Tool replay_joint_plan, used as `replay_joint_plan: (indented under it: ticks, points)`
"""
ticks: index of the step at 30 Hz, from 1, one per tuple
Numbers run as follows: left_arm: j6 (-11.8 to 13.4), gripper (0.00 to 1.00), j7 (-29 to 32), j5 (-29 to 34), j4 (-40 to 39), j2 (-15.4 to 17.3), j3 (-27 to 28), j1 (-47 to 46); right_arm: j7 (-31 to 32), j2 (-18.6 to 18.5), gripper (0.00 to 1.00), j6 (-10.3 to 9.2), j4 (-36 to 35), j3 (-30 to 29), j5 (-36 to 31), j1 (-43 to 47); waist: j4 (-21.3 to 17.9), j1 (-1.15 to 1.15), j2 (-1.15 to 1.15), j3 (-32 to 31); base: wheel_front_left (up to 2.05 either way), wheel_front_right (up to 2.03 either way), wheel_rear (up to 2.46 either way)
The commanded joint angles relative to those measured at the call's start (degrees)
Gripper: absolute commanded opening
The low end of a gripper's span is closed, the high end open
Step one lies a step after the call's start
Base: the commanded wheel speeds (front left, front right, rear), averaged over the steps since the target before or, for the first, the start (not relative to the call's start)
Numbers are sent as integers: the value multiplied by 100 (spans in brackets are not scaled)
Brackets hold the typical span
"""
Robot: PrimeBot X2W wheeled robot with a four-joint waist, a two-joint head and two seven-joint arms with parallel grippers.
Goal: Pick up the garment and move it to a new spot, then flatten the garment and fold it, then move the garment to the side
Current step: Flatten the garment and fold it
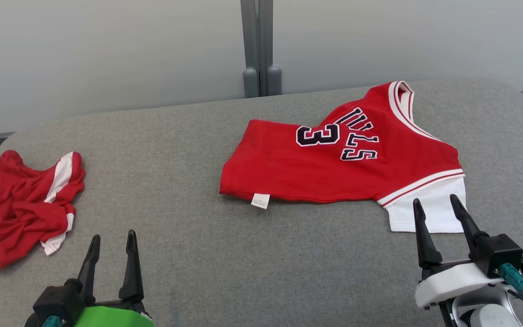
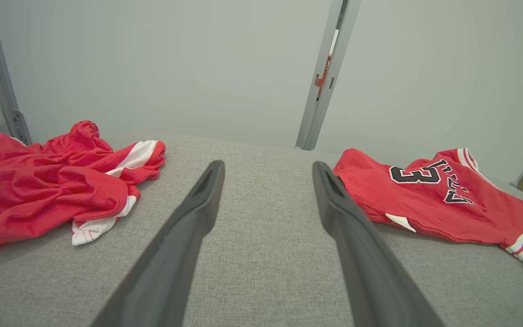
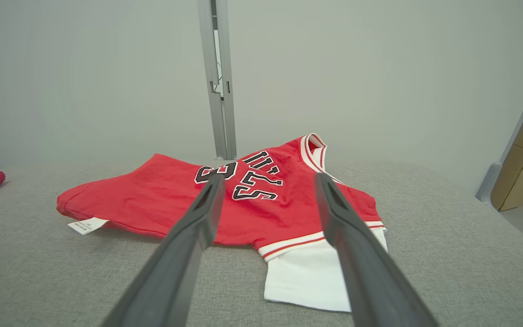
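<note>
The red basketball jersey with a black number 3 and white trim [image 1: 334, 168] lies fairly flat on the right half of the grey fabric-covered worktop [image 1: 243, 263], seemingly doubled over, so flattening and at least one fold look done. A crumpled red-and-white cloth garment [image 1: 21, 204] sits bunched at the far left, well apart. Both the left gripper [image 1: 113, 236] and right gripper [image 1: 436, 200] have fingers spread wide and empty, so moving the jersey aside probably remains

The crumpled red garment [image 1: 21, 204] runs off the head view's left edge; print on the jersey [image 1: 334, 168] tag [image 1: 260, 200] is too small to read.
</note>
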Motion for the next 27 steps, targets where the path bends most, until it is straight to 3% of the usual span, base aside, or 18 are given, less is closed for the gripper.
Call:
replay_joint_plan:
  ticks: [1, 16, 27]
  points:
    - [-14, 100, -17, 49, -16, -1, 13, 80, -3, -9, 100, -10, -25, -19, 20, 51, -6, 0, 0, 6, 0, 0, 0]
    - [-36, 100, 74, 60, 234, 102, -168, -277, 154, -10, 100, -10, 33, -42, 165, -202, -171, 0, 0, 177, 0, 0, 0]
    - [-67, 100, 1397, -667, 1618, 59, -774, -1933, 1769, -6, 100, -10, 996, -705, 403, -1058, -550, 0, 0, 909, 0, 0, 0]
